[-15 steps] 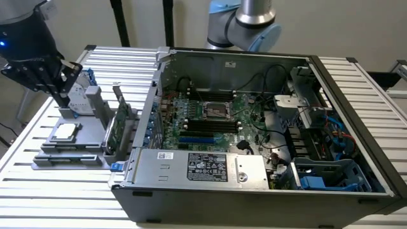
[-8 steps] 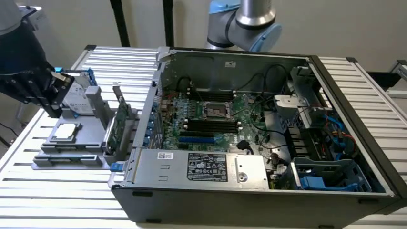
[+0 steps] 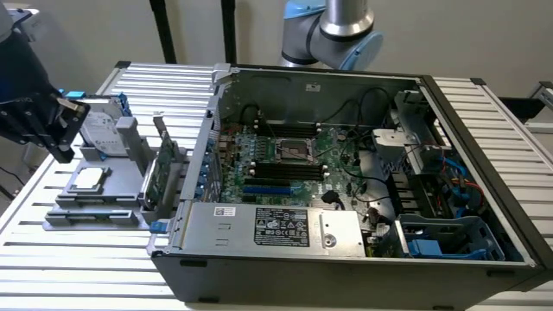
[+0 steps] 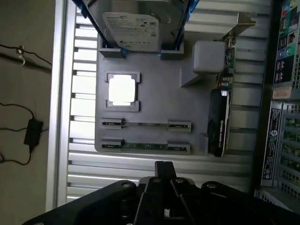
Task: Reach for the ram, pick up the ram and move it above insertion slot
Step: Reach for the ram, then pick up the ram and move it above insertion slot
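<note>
A robot arm's black gripper (image 3: 61,150) hung at the exterior view's left, above a grey fixture tray (image 3: 125,186). Its fingers pointed straight down toward the slatted metal table (image 3: 87,259). A blue-and-silver arm joint (image 3: 333,29) rose behind an open computer case (image 3: 346,278). In the wrist view, looking straight down, the gripper (image 4: 164,165) had its jaws pressed fully together with nothing between them and touching nothing. The fingertips sat over bare table slats just short of the tray's (image 4: 154,93) closest edge. Two ram sticks lay on the tray, each seen edge-on as a thin green line held between grey end blocks. The nearer ram stick (image 4: 145,146) lay just ahead of the fingertips and the farther ram stick (image 4: 145,124) just beyond it. Both long axes ran crosswise to the jaws' reach, parallel to each other and to that tray edge. Beyond the sticks sat a processor (image 4: 122,89), then a hard drive (image 4: 136,28). An expansion card (image 4: 220,126) stood off to one side.
</note>
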`<state>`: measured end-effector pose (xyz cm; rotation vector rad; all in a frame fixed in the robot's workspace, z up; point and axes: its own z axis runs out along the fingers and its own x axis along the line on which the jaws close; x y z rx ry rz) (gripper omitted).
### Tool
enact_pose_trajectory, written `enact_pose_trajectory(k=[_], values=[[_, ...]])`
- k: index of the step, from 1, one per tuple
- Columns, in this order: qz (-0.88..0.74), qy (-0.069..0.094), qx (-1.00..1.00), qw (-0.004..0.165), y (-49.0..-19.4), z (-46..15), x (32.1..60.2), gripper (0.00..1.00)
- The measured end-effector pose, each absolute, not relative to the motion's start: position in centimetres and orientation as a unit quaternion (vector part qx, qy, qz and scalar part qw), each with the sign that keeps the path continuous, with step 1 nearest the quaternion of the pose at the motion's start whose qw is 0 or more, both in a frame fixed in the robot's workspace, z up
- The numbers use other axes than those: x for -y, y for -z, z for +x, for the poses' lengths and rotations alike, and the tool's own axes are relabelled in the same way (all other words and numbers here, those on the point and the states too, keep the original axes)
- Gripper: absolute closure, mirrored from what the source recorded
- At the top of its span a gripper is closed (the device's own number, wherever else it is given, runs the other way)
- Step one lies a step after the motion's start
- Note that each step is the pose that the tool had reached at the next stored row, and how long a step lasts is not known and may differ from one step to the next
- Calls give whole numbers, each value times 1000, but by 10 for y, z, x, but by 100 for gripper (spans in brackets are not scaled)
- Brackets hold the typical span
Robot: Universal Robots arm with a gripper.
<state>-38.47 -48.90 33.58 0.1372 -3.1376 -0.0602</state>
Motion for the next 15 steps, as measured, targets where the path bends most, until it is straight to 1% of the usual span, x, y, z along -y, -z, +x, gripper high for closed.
enact_pose_trajectory(k=[15], values=[[179,19,984,2,-338,-385,489,89]])
